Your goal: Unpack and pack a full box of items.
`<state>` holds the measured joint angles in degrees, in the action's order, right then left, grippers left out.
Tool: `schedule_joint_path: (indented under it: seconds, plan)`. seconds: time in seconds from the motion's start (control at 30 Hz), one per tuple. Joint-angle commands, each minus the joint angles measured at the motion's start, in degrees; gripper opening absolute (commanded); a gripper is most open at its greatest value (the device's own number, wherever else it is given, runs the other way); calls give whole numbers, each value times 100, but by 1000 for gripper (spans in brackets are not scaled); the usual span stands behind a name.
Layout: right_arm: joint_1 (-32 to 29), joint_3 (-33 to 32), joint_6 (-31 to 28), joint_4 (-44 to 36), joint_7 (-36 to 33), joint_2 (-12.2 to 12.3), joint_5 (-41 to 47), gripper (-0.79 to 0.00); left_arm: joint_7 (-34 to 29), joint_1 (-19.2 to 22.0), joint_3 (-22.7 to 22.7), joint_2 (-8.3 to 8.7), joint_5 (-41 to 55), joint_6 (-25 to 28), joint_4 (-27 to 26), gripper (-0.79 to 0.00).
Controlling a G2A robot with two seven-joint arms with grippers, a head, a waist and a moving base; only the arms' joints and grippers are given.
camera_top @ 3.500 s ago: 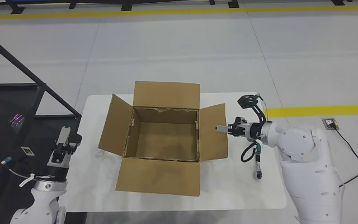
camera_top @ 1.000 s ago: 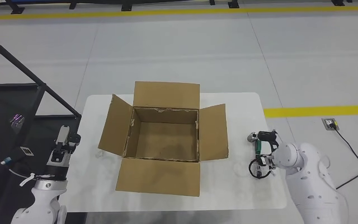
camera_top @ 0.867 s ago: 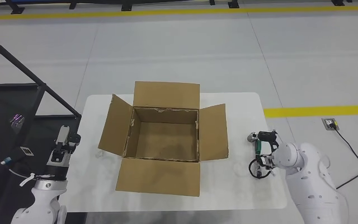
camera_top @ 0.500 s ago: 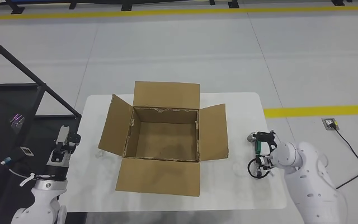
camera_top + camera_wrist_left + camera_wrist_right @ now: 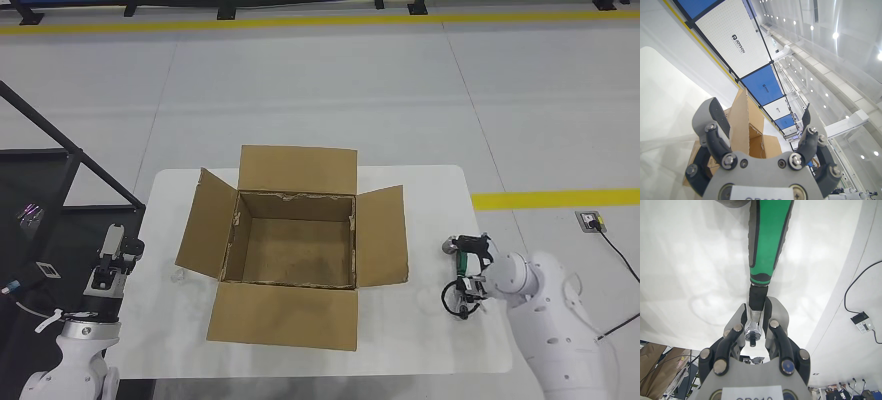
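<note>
Two grippers checked: my right gripper (image 5: 755, 311) is closing around the green-handled ratchet wrench (image 5: 768, 237) at its metal neck, over the table (image 5: 420, 340) to the right of the open cardboard box (image 5: 283, 313); my left gripper (image 5: 761, 111) is spread wide, beyond the table's left side.

The left hand (image 5: 761, 111) tilted upward — fingers spread wide. The right hand (image 5: 755, 311), held low, was closing around a ratchet's (image 5: 770, 237) neck.
</note>
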<state>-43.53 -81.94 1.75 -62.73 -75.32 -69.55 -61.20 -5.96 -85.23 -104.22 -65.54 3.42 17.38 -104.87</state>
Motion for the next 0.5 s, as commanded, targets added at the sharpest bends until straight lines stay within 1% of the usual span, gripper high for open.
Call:
schedule_joint_path:
  seconds: [0.0, 0.1, 0.2, 0.3, 0.33, 0.47]
  plan:
    - [24, 28, 5, 50, 6, 4, 2, -566, 0, 0, 0, 0, 0, 0, 0, 0]
    - [39, 56, 19, 89, 40, 10, 15, -582, 0, 0, 0, 0, 0, 0, 0, 0]
    - [50, 69, 21, 114, 52, 19, 50, -634, 0, 0, 0, 0, 0, 0, 0, 0]
    - [55, 83, 29, 131, 72, 30, 62, -736, 0, 0, 0, 0, 0, 0, 0, 0]
    - [59, 84, 30, 139, 76, 34, 72, -785, 0, 0, 0, 0, 0, 0, 0, 0]
    - [46, 14, 61, 79, 148, 60, 134, -785, 0, 0, 0, 0, 0, 0, 0, 0]
